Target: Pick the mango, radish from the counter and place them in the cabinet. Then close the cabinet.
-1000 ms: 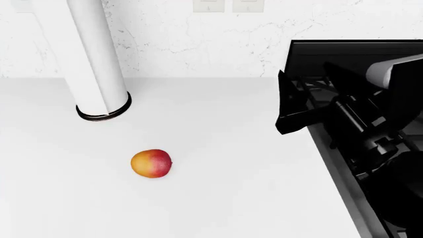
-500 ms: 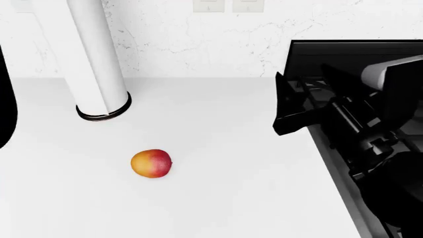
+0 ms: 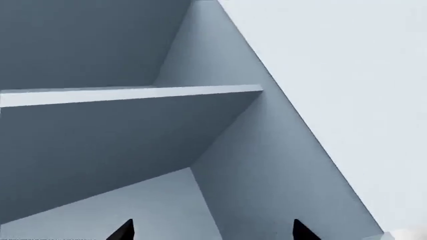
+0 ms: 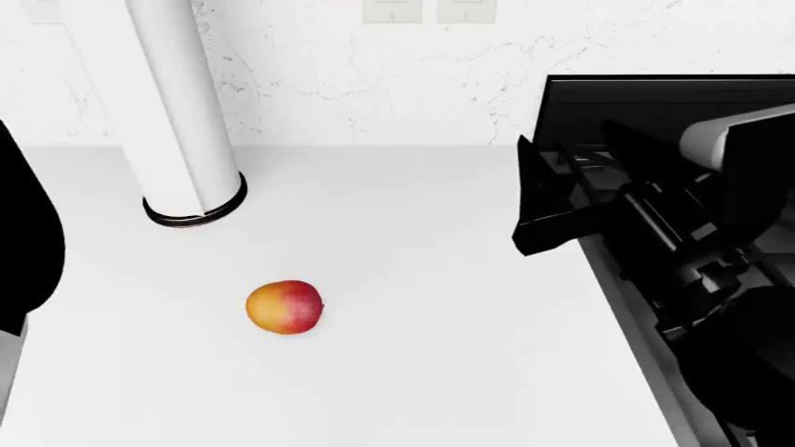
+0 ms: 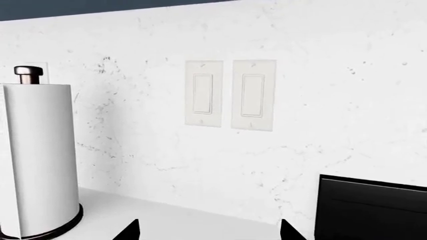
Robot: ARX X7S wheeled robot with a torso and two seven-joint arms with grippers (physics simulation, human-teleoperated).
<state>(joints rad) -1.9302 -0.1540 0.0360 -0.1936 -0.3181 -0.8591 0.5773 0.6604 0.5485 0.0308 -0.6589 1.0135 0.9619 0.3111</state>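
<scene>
The mango (image 4: 285,307), orange-yellow with a red blush, lies alone on the white counter (image 4: 435,372). No radish shows in any view. My left gripper (image 3: 213,235) is open and empty, its two black fingertips wide apart. It faces the blue-grey inside of the cabinet (image 3: 267,165) below a shelf (image 3: 133,95). A black part of my left arm (image 4: 22,242) shows at the head view's left edge. My right gripper (image 4: 532,197) hovers open and empty over the counter's right side beside the stove, well right of the mango. In its own view the right gripper (image 5: 210,232) faces the wall.
A paper towel roll (image 4: 184,102) on a dark-ringed stand rises behind and left of the mango. The black stove (image 4: 671,102) borders the counter on the right. Two light switches (image 5: 230,94) sit on the marbled back wall.
A black part of my left arm has come into the head view at its left edge and grown larger. The right gripper edged slightly left. The mango has not moved.
</scene>
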